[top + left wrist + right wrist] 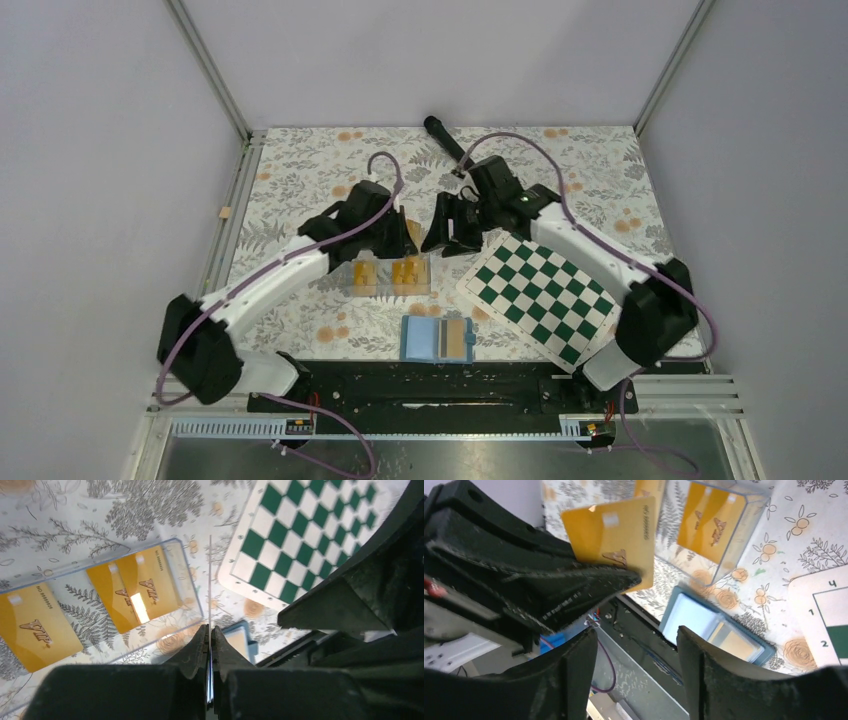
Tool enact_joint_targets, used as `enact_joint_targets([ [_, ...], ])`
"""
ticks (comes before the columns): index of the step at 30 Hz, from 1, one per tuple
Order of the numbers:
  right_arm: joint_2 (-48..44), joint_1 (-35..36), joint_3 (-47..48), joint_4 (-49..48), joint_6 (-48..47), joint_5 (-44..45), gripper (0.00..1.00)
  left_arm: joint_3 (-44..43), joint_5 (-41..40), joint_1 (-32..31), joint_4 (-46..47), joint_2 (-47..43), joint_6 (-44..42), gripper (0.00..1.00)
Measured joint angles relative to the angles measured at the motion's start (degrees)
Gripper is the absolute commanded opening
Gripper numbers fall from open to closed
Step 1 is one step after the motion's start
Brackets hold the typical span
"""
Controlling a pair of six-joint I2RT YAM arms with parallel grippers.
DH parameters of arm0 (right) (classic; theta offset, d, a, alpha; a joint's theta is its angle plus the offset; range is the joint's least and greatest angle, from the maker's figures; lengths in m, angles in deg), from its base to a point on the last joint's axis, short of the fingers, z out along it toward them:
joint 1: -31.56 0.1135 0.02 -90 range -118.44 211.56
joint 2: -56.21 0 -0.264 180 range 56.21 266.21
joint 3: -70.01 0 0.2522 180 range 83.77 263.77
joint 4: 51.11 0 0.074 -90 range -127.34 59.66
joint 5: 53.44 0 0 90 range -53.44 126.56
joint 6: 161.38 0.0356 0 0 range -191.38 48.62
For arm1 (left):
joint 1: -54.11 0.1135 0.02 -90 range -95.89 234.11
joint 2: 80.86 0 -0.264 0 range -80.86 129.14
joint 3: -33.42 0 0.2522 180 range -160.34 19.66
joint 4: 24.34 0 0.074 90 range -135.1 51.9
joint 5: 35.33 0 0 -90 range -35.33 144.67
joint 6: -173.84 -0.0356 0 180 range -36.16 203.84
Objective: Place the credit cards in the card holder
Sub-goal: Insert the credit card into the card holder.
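around: clear plastic tray of flat orange-yellow credit cards beyond left gripper; soft blue card holder just beside its tips.
left gripper: pinches one card (edge-on to its own camera).
right gripper: spread wide.

The tray on the counter holds credit cards and sits left of the chessboard. The card holder lies before the tray, near the counter's front edge.

Place: robot lab test cell, not a home.
Enclosure: plain pale wall panels, alu corner posts.
Rig: L arm + R arm bolted to black base rail; purple cables.
Desk: floral-print cover.
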Motion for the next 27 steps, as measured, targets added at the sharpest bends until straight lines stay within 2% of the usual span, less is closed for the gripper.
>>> enact_joint_targets([
  [5,-12.94,-0.94,-5.49,-1.36,0.26,-0.52,0.77,2.89,1.53,0.15,2.08,-12.15,0.96,0.0],
  [9,-20.15,-1.57,-12.11,-3.08,1.38,-2.75,0.77,13.57,7.76,0.24,8.39,-21.42,5.62,0.0],
  [15,-26.75,-1.6,-24.61,-10.34,7.74,-9.57,0.72,33.05,19.76,-0.33,27.36,-28.96,18.62,0.0],
  [19,-27.89,-1.42,-30.73,-18.56,12.59,-14.16,0.69,39.1,24.63,-1.99,38.34,-31.1,25.53,0.0],
  [22,-27.15,-0.57,-32.54,-24.09,15.21,-16.48,0.59,40.11,26.67,-3.34,44.3,-31.67,28.46,0.0],
  [27,-24.2,2.64,-32.61,-34.01,19.65,-18.73,0.29,40.28,28.06,-4.22,49.42,-31.89,30.71,0.0],
])
